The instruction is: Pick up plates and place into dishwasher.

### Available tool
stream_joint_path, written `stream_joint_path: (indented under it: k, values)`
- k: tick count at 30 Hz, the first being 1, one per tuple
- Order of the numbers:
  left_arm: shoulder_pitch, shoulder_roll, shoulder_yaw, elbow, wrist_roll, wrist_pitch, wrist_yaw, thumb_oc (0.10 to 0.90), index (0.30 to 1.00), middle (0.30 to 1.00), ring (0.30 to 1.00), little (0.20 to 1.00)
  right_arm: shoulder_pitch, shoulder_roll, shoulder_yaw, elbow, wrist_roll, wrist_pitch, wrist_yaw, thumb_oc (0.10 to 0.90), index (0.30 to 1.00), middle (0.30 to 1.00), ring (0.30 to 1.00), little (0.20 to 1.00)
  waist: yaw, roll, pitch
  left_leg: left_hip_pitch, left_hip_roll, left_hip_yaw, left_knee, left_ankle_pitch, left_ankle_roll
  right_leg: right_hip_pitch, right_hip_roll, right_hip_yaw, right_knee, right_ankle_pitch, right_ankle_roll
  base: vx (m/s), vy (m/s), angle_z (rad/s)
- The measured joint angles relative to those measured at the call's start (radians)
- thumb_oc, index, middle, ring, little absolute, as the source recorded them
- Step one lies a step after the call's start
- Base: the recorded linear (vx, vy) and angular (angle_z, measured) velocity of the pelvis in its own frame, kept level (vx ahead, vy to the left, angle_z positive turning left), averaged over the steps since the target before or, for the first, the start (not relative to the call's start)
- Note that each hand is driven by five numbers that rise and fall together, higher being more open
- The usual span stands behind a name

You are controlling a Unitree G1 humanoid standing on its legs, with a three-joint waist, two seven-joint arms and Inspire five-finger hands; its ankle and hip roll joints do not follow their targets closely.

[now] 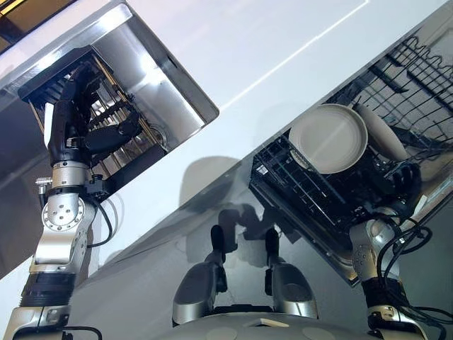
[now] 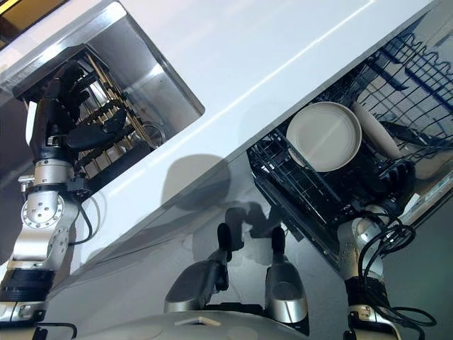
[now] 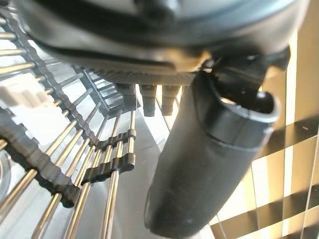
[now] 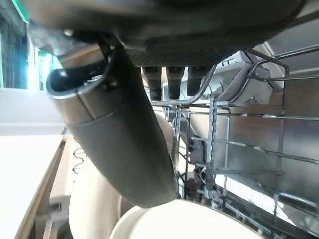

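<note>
A long white countertop (image 1: 283,49) runs across the scene, with a stainless steel sink (image 1: 152,78) sunk into it. Below the counter, a pale grey floor (image 1: 141,283) catches soft shadows. Bright light falls on the counter and the sink's walls.

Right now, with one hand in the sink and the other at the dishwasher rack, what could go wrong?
The right hand sits low in the dishwasher rack beside two plates, one lying face up and one standing on edge; pulling out carelessly might knock the standing one over. The left hand hangs among the sink's dish rack wires, where its fingers could snag.
</note>
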Motion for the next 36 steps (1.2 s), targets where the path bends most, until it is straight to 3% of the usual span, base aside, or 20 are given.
stream_joint_path:
  k: [5,10,15,19,24,31,36]
  values:
    - [-0.001,0.012,0.005,0.001,0.000,0.000,-0.012,0.800,0.900,0.900,0.900,0.900,-0.004,-0.002,-0.001,0.050,0.120,-0.020,0.029,0.800,0.900,0.900,0.900,0.900,0.000,-0.017,-0.015,0.000,0.000,0.000,0.000,0.000,0.000,0.000,0.000,0.000,0.000,0.000,0.000,-0.01,-0.053,0.00]
    - [-0.002,0.019,0.005,0.001,-0.001,0.000,-0.013,0.800,0.900,0.900,0.900,0.900,-0.018,0.010,0.002,0.057,0.160,-0.062,-0.067,0.800,0.900,0.900,0.900,0.900,0.004,-0.017,-0.015,0.000,0.000,0.001,0.000,0.000,0.000,0.000,0.000,0.002,0.000,0.000,0.000,0.01,0.002,0.00]
    - [-0.002,0.019,0.005,0.001,-0.003,0.000,-0.012,0.800,0.900,0.900,0.900,0.900,-0.005,0.044,0.010,0.037,-0.053,-0.112,-0.274,0.800,0.900,0.900,0.900,0.900,0.002,-0.016,-0.015,0.013,-0.001,0.010,0.000,-0.001,0.000,0.007,-0.001,0.015,0.000,0.000,0.000,0.03,0.025,-0.06]
    - [0.020,0.019,0.005,0.001,0.000,-0.001,-0.010,0.800,0.900,0.900,0.900,0.900,0.021,0.044,0.013,-0.028,-0.242,-0.123,-0.357,0.800,0.900,0.900,0.900,0.900,-0.008,-0.013,-0.017,0.035,0.000,0.027,0.000,-0.009,-0.002,0.020,0.000,0.028,0.000,0.000,0.000,0.02,0.037,-0.12]
    - [0.043,0.017,0.005,0.001,0.000,-0.001,-0.012,0.800,0.900,0.900,0.900,0.900,0.048,0.042,0.008,-0.041,-0.272,-0.123,-0.308,0.800,0.900,0.900,0.900,0.900,-0.018,-0.010,-0.019,0.041,0.003,0.047,0.000,-0.014,-0.007,0.016,0.001,0.045,0.000,0.000,0.000,0.01,0.004,-0.11]
    - [0.043,0.017,0.006,0.001,0.000,0.000,-0.036,0.800,0.900,0.900,0.900,0.900,0.078,0.041,0.002,0.004,-0.176,-0.031,-0.107,0.800,0.900,0.900,0.900,0.900,-0.022,-0.008,-0.020,0.045,0.004,0.052,0.000,-0.012,-0.002,0.017,0.002,0.049,0.000,0.001,0.000,0.00,-0.029,-0.02]
    - [0.039,0.017,0.006,0.001,0.000,0.000,-0.036,0.800,0.900,0.900,0.900,0.900,0.072,0.036,0.006,0.058,-0.161,-0.023,-0.069,0.800,0.900,0.900,0.900,0.900,-0.019,-0.008,-0.020,0.046,0.004,0.052,0.000,-0.013,-0.002,0.018,0.002,0.048,0.000,0.001,0.000,-0.01,-0.022,0.00]
